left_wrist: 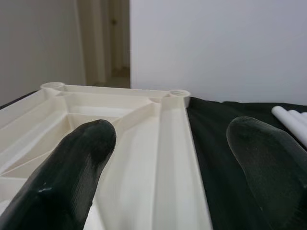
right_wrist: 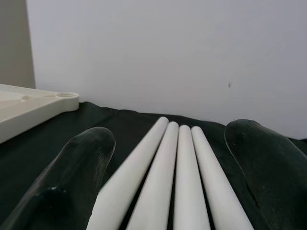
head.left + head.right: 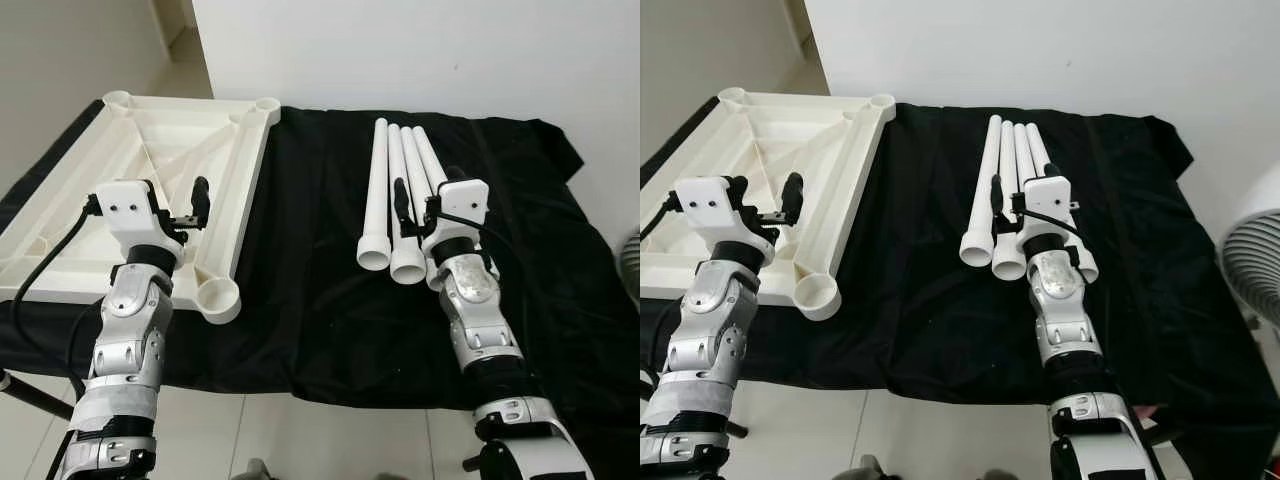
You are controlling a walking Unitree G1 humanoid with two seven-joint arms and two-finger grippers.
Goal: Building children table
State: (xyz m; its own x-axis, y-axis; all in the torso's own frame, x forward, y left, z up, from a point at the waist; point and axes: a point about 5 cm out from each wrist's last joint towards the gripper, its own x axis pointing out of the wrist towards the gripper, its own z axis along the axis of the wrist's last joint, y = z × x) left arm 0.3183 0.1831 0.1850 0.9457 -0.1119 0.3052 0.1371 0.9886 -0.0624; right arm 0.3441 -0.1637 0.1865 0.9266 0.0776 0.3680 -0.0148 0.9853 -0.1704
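Table panel [image 3: 120, 190]: lying upside down at the tabletop's [image 3: 300, 300] left, just inside its left edge.
Left hand [image 3: 198, 208]: hovering released over the panel's right rail.
Legs [image 3: 395, 190]: four, lying side by side, running near-to-far, sockets near.
Right hand [image 3: 415, 212]: spreading released over them.
Room: black cloth [image 3: 310, 180] lying bare between.

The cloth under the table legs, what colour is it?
The cloth is plain black, clearest in the left eye view.

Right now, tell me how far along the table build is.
Barely started. Done: the tabletop lies upside down on the black cloth, leg sockets facing up, and four white legs lie side by side on the cloth. In hand: nothing is gripped; the right hand is open over the legs, the left hand open over the tabletop's edge. Left: all four legs must go into the corner sockets, then the table flipped.
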